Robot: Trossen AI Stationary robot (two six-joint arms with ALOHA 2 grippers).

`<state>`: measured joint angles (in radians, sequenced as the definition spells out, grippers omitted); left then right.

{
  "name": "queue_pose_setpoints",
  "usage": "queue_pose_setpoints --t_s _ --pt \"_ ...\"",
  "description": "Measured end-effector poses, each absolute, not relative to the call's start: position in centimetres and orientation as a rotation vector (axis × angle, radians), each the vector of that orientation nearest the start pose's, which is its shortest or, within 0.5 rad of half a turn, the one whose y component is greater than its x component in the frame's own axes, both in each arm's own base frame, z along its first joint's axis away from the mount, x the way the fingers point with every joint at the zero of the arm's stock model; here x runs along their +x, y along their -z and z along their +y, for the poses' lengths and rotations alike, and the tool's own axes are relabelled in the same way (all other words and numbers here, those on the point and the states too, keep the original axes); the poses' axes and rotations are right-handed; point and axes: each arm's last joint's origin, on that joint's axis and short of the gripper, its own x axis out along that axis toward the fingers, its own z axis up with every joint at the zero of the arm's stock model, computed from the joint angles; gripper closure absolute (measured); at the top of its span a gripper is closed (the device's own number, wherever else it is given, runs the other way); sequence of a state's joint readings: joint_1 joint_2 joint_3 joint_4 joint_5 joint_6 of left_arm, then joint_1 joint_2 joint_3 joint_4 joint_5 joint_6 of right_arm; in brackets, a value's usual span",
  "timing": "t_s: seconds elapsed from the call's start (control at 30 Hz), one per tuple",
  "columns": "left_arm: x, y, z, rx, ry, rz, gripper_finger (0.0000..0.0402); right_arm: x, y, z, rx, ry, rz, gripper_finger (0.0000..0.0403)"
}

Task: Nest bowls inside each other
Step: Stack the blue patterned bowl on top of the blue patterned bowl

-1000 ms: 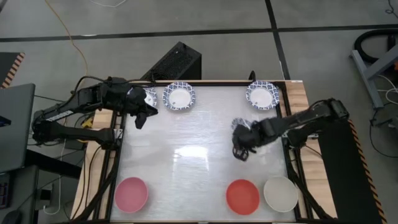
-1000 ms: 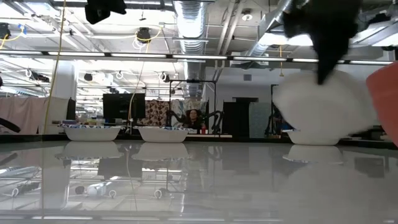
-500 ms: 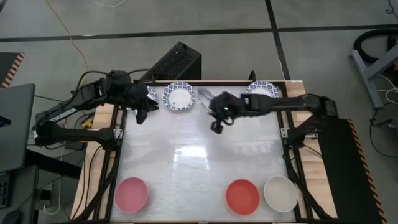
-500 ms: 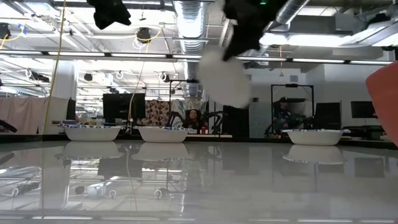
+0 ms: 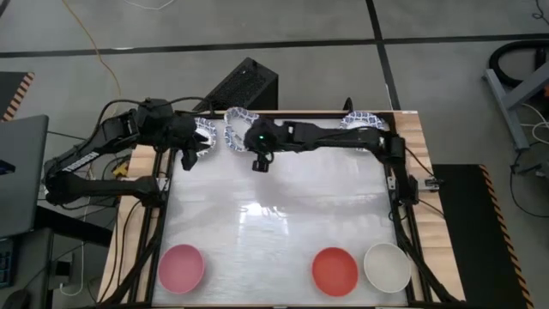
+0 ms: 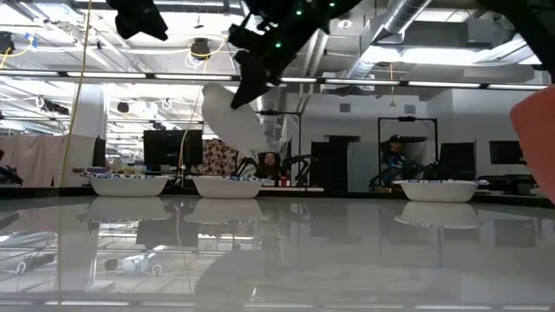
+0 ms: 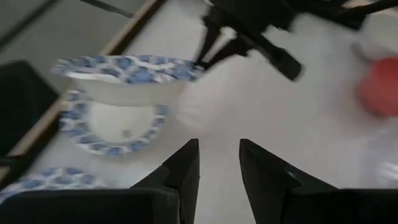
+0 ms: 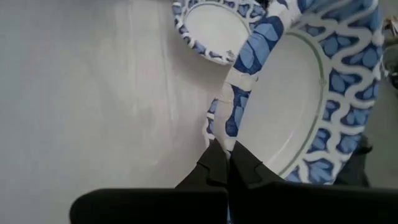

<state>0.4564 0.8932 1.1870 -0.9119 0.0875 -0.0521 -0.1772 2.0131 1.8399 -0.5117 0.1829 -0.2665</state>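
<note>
Glossy white worktop framed in pale wood, mirroring ceiling lights in the low view; beyond it a workshop hall with strip lights, ducts, dark screens and a seated person. Along the near edge: round pink bowl, round red bowl, plain white bowl. Along the far edge: blue-patterned scalloped white bowls at the left corner, beneath the right arm's load and at the right corner. Right gripper stretched across to the far-left area, fingers clenched on the rim of 1 tilted blue-patterned bowl, held in the air just above the resting one. Left gripper hovering close beside, fingers parted and empty. Compared with 1 second ago: right gripper gone from right of centre to the far-left bowls, carrying its bowl; left fingers spread wider, barely shifted.
</note>
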Motion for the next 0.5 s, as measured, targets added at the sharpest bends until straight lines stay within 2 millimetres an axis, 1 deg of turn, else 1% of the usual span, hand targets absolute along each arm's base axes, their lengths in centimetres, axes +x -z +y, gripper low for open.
queue_pose_setpoints --t_s 0.13,0.27,0.4,0.5 --pt "13.9 -38.2 7.0 -0.068 -0.415 0.605 0.0298 45.4 -31.1 -7.1 -0.368 0.182 0.73 0.0398" --pt "15.3 -37.9 8.2 0.075 -0.357 0.627 0.0298 44.9 -32.1 -5.6 -0.419 0.134 0.718 0.0398" --pt "16.8 -37.0 9.1 0.209 -0.297 0.694 0.0298 44.4 -32.5 -5.6 -0.403 0.135 0.735 0.0398" --pt "17.5 -36.4 9.4 0.264 -0.238 0.736 0.0298 44.2 -32.2 -5.7 -0.383 0.138 0.777 0.0398"
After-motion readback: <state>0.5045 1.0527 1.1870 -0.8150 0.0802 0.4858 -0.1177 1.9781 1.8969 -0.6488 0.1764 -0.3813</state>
